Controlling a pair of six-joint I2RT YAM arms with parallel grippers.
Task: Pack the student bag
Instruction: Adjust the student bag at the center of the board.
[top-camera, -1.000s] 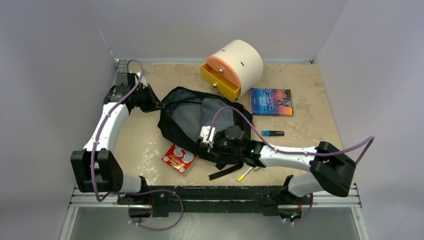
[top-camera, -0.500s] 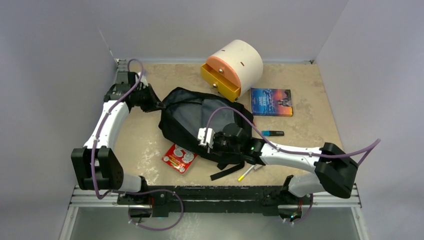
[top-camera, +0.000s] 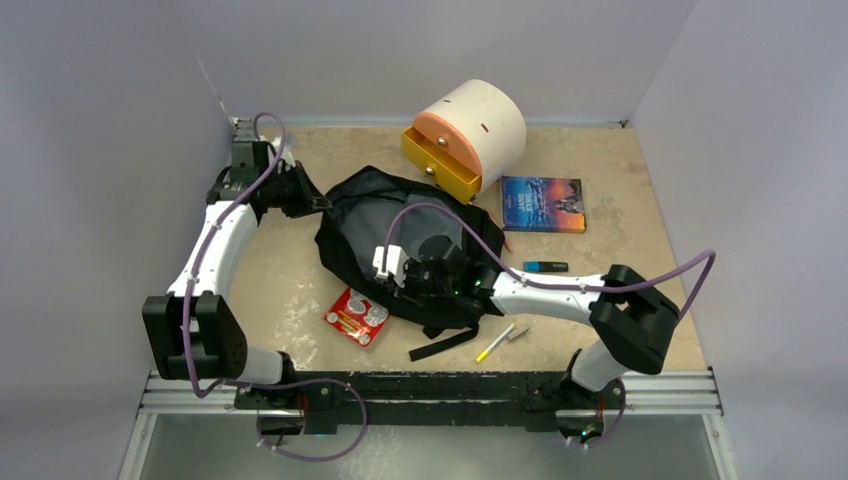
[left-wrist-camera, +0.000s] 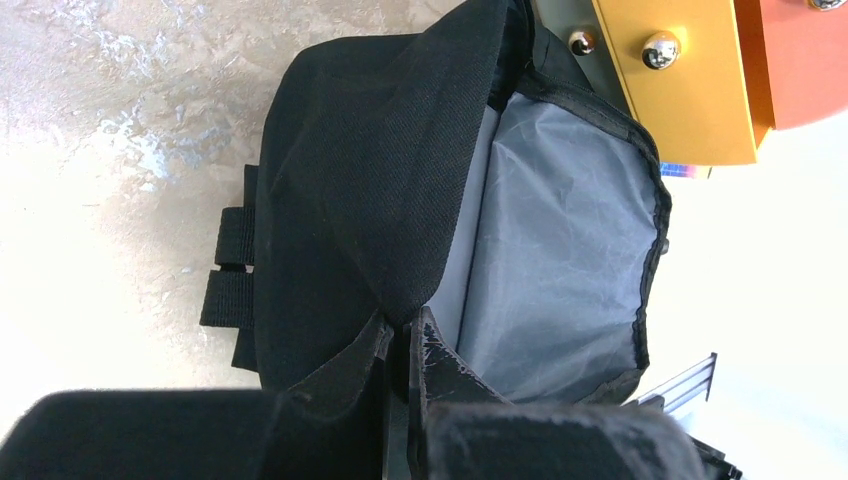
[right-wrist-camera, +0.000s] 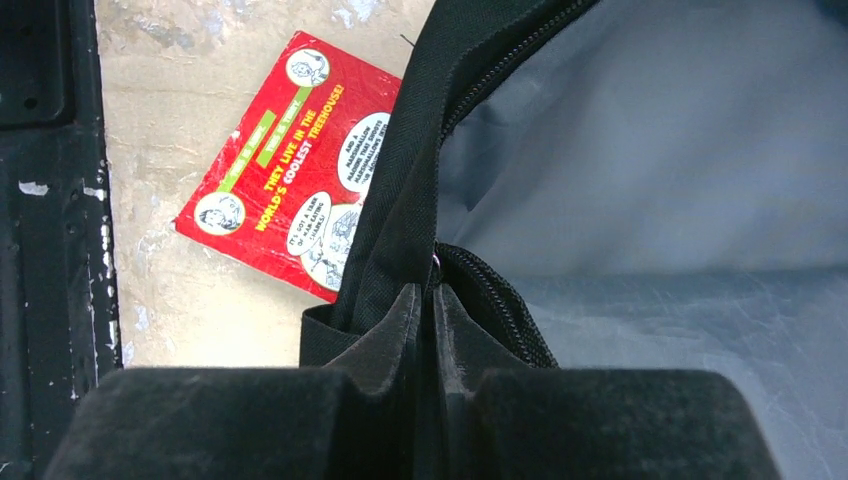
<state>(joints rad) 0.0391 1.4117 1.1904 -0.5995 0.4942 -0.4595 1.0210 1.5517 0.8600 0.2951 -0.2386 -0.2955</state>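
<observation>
The black student bag (top-camera: 370, 215) lies open in the middle of the table, its blue-grey lining (left-wrist-camera: 560, 230) showing. My left gripper (top-camera: 318, 205) is shut on the bag's far-left rim, pinching the black fabric flap (left-wrist-camera: 400, 200). My right gripper (top-camera: 405, 283) is shut on the bag's near rim beside the zipper (right-wrist-camera: 480, 290), its grip showing in the right wrist view (right-wrist-camera: 428, 300). The lining fills the right of that view (right-wrist-camera: 650, 150). A red booklet (top-camera: 358, 316) lies on the table just left of the bag's near edge and shows in the right wrist view (right-wrist-camera: 290, 170).
A cream cylindrical drawer box (top-camera: 478, 128) with its yellow drawer (top-camera: 440, 165) pulled out stands behind the bag. A blue book (top-camera: 543, 203) and a blue-capped marker (top-camera: 546, 266) lie at right. A yellow pen (top-camera: 496, 342) and a loose strap (top-camera: 445, 343) lie near the front rail.
My right gripper has moved slightly left and down. The left gripper has lifted the far rim slightly. The bag's mouth gapes wider.
</observation>
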